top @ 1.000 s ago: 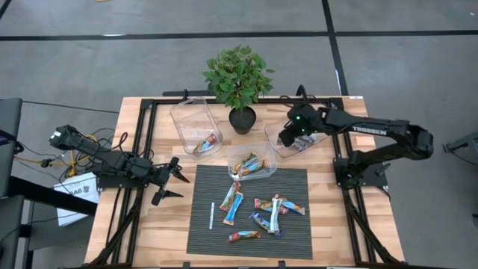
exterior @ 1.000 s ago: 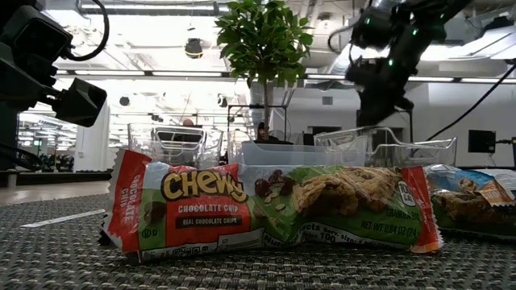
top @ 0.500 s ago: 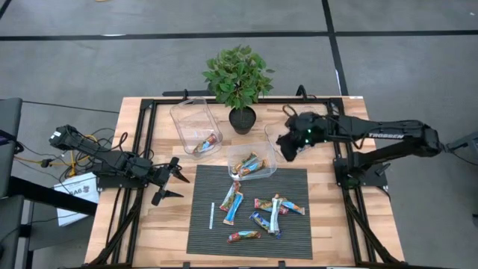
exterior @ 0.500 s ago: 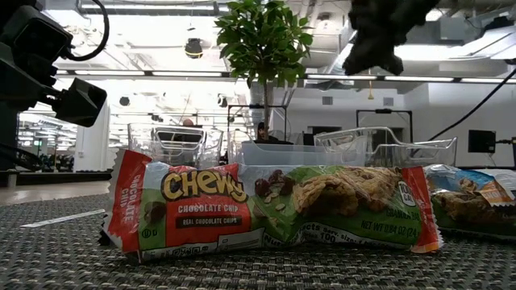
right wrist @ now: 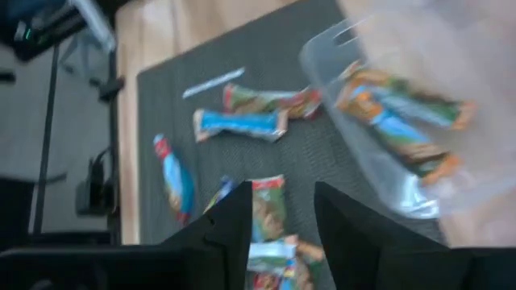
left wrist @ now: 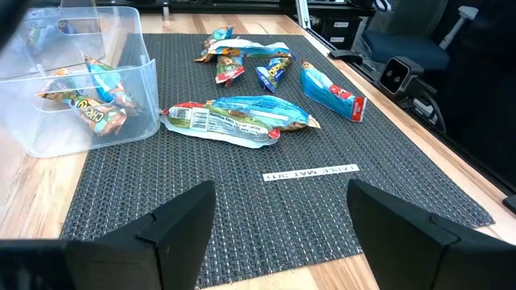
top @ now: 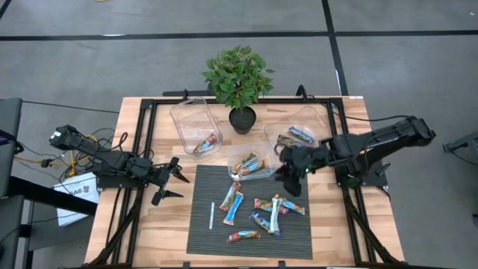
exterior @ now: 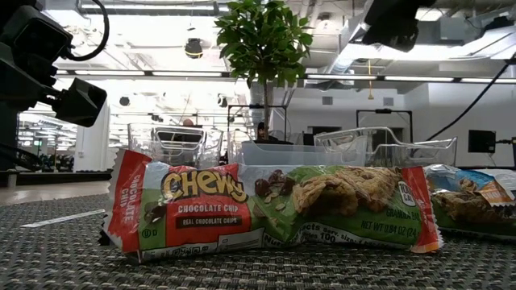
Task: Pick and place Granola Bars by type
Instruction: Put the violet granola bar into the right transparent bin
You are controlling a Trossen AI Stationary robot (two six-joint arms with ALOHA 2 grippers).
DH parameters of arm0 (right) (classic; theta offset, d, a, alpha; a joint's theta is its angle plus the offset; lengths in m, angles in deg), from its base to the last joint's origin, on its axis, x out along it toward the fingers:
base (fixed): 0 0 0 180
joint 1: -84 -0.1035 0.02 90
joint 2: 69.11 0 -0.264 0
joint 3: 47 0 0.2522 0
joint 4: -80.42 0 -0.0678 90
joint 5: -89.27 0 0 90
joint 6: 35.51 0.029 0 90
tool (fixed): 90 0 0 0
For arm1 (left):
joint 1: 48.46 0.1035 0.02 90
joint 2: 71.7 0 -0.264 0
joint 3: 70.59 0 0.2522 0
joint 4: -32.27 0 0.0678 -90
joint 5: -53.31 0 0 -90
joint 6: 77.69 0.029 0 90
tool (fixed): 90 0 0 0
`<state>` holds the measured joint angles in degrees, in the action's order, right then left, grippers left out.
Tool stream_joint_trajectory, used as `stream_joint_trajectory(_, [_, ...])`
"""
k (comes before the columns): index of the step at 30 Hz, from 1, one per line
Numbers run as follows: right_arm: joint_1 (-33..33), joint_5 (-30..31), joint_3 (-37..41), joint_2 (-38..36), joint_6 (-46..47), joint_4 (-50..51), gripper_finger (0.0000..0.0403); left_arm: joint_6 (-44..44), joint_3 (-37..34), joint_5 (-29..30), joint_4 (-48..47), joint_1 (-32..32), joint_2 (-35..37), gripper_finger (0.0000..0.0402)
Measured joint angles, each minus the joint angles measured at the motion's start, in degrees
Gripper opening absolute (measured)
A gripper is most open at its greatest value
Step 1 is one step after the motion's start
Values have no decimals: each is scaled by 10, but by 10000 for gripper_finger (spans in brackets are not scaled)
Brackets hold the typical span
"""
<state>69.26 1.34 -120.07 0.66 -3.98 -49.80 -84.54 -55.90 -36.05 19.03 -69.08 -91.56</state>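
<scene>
The Granola Bars (top: 258, 209) lie loose on the dark mat (top: 299, 239), light, crinkly and slippery, best pinched across the flat middle. The right gripper (top: 287, 179) hovers at the mat's far right corner, fingers parted and empty; the left gripper (top: 170, 187) waits left of the mat, fingers wide, empty. A clear bin (top: 252, 159) on the mat's far edge crowds the approach

Wooden slat surface (top: 149, 235) with black frame rails. Dark woven mat (top: 299, 239) on front centre. Loose on mat: Granola Bars (top: 258, 213), thin white printed label strip near left edge. Three clear bins behind mat: left bin (top: 188, 119), middle bin (top: 267, 158) overlapping mat's rear edge, right bin (top: 317, 119), each apparently holding bars. Potted plant (top: 239, 78) at rear centre.
</scene>
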Motion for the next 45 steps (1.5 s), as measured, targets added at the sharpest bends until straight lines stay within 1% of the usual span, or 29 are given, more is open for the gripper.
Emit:
stream_joint_trajectory(4, [-46,0,-19,43,0,1,144,0,0,0,0,0,0,274])
stream_joint_trajectory(9, [-87,7,-58,103,15,2,150,0,0,0,0,0,0,274])
stream_joint_trajectory(17, [-125,9,-134,199,16,29,138,0,0,0,0,0,0,274])
stream_joint_trajectory(25, [-145,10,-197,280,26,57,133,0,0,0,1,0,0,274])
stream_joint_trajectory(28, [-149,10,-210,306,42,74,137,0,0,0,0,0,0,274])
stream_joint_trajectory(30, [-152,10,-217,325,52,66,140,0,0,0,1,0,0,274])
stream_joint_trajectory(38, [-170,5,-217,382,106,70,149,0,0,1,1,0,0,274])
stream_joint_trajectory(45, [-172,2,-217,413,107,59,149,0,0,1,1,0,0,274])
